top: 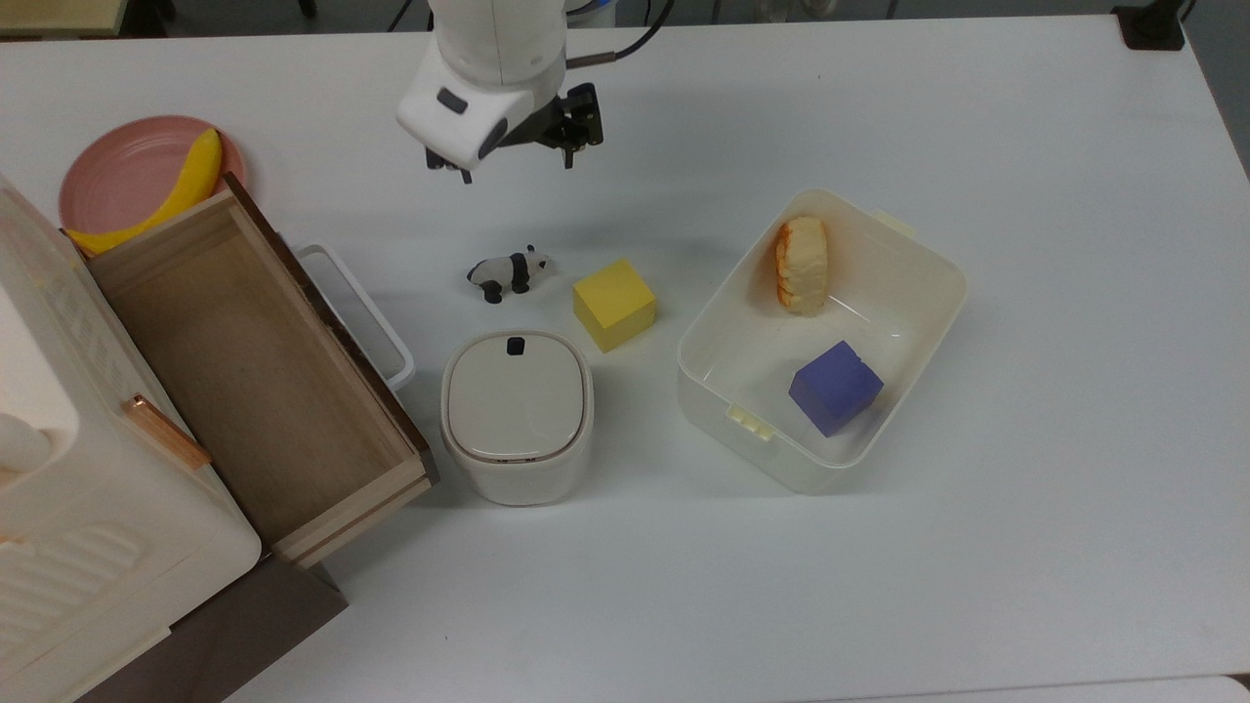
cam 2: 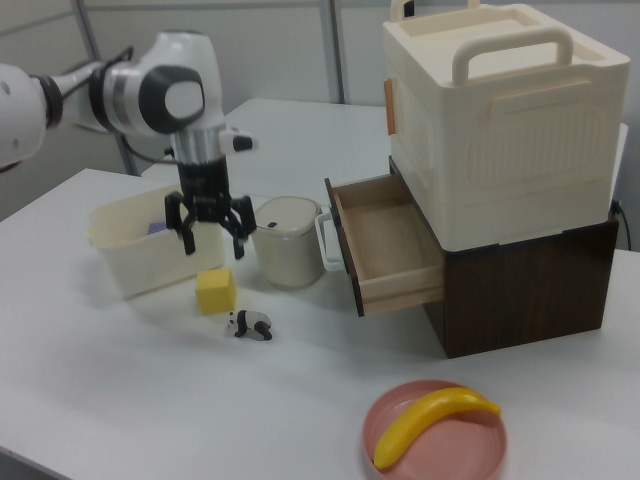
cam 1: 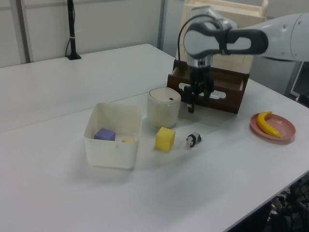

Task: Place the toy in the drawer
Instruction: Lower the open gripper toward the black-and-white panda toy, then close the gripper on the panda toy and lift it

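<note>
The pincer is held above the white tabletop, fingers spread apart and nothing between them. Open tabletop is seen between it and the toy, which stands just beside the yellow cube and near the lidded cream pot. The drawer is pulled out, its wooden floor bare. A purple cube and a bread piece are held in the cream tub. A banana is carried on the pink plate.
</note>
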### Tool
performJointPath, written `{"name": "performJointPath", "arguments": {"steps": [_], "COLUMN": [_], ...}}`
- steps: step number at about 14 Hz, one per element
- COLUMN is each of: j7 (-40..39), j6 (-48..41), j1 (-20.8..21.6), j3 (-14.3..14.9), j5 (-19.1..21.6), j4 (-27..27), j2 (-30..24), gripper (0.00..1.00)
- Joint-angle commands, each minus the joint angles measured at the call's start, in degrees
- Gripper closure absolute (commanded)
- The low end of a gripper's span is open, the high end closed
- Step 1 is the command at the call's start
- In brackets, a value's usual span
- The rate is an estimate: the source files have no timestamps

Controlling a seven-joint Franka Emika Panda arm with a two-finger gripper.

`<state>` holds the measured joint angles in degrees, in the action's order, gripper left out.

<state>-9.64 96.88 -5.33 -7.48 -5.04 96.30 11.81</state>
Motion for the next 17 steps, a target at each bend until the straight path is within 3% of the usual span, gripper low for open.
{"name": "performJointPath", "arguments": {"steps": [1, 4, 6, 9, 13, 14, 17], "j7": [-5.0, -13.7, -18.4, -19.0, -18.7, -17.9, -13.9], "j6": [10.8, 20.4, 21.2, 21.9, 24.4, 24.3, 24.4], "j1": [-0.9, -0.8, -0.8, -0.6, -0.6, -0.6, -0.6], "j3": [-0.4, -0.1, 0.0, 0.0, 0.1, 0.1, 0.1], "j5": [-4.7, -8.0, -8.7, -11.2, -11.5, -11.4, -11.2], "j4": [10.8, 15.7, 15.7, 15.8, 16.0, 16.0, 16.0], "j2": [-1.9, -0.7, 0.7, 2.1, 3.1, 3.1, 3.3], "gripper": [0.04, 0.07, 0.1, 0.1, 0.09, 0.01, 0.0]}}
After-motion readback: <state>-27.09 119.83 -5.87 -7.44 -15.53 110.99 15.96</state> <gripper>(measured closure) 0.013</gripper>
